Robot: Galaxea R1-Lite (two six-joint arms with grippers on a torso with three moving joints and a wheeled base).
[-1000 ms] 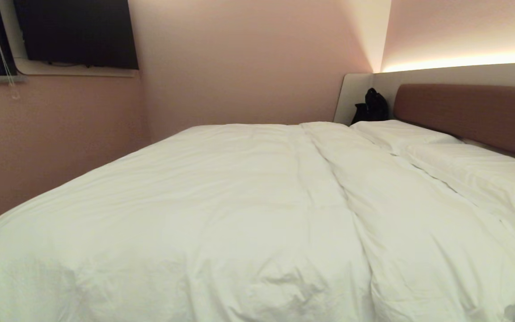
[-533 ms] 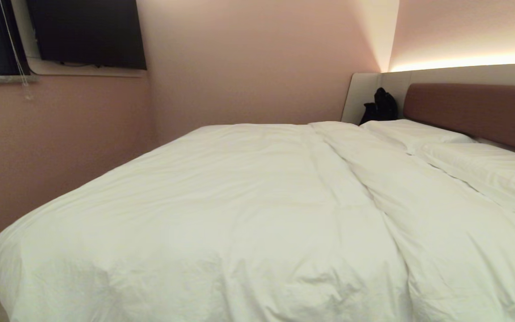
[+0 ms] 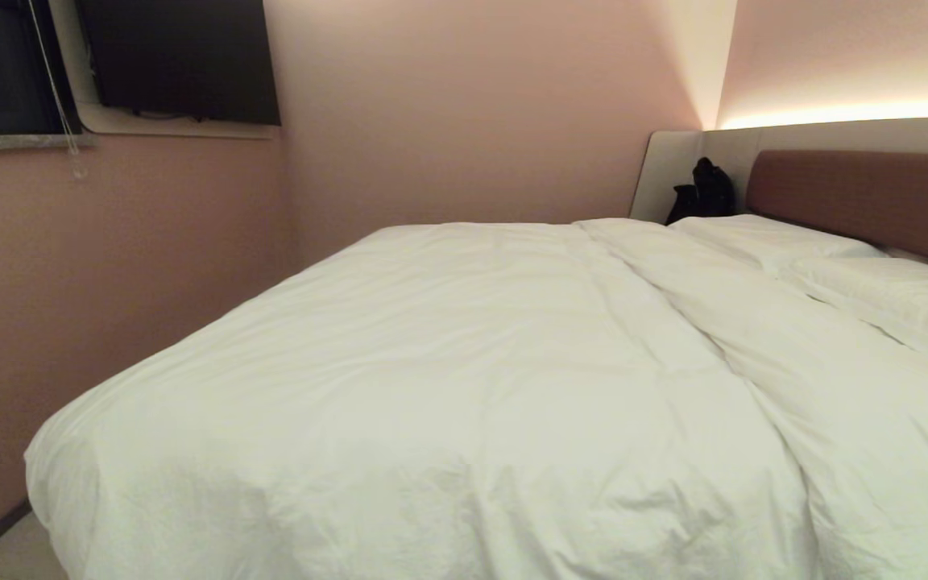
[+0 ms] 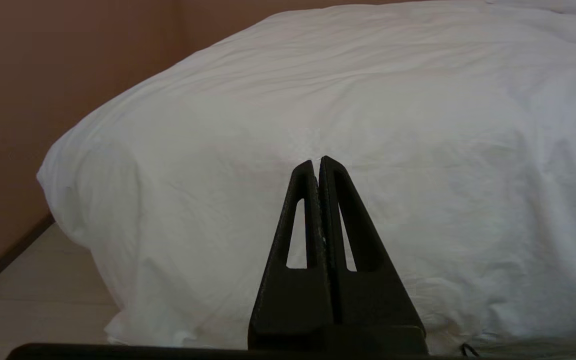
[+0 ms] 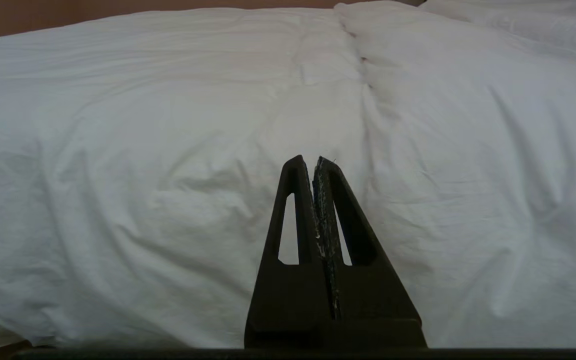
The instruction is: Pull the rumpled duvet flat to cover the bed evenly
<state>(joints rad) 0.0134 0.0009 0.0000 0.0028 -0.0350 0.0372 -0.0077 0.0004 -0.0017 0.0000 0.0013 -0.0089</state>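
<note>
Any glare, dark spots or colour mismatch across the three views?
Head view: the light strip above the headboard blows out, warm pink tint on the walls. Left wrist view: dimmer, greyish; the left tool is a black silhouette. Right wrist view: cooler white, the right tool equally dark.

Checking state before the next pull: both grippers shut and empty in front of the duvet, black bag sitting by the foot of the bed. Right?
Not quite. The black bag sits at the head of the bed, in the corner beside the headboard, as the head view shows. The rest holds: left gripper and right gripper are shut and empty, facing the duvet.
</note>
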